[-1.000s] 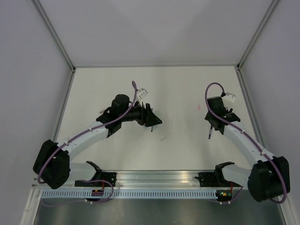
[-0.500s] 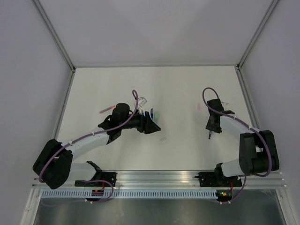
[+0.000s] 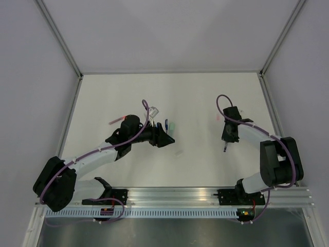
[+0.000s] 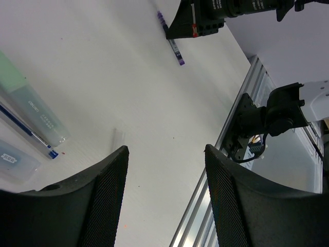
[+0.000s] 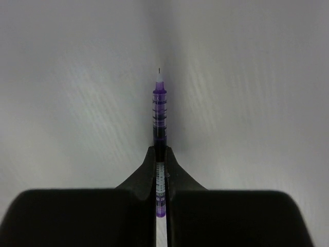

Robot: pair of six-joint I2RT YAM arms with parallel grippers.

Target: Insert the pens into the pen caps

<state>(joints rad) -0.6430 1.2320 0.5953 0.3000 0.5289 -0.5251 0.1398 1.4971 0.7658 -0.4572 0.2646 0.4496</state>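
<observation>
Right gripper [image 5: 160,154] clamped on purple pen [image 5: 159,110], tip jutting straight ahead past the closed jaws, left gripper [image 4: 165,154] parted, gripping nothing, mint-green cap [image 4: 28,100] and blue pen [image 4: 28,131] lying nearby, untouched.

Purple pen [image 5: 160,128]: violet w/ dark bands, pale tip.
Blue pen [image 4: 28,131]: dk blue.
Mint cap [image 4: 38,113]: green end, clear-grey body.
Lt-blue cap [image 4: 13,160]: pale, translucent.
Table [image 3: 205,98]: white.
Left gripper [image 4: 165,150]: blk, mesh-textured.
</observation>
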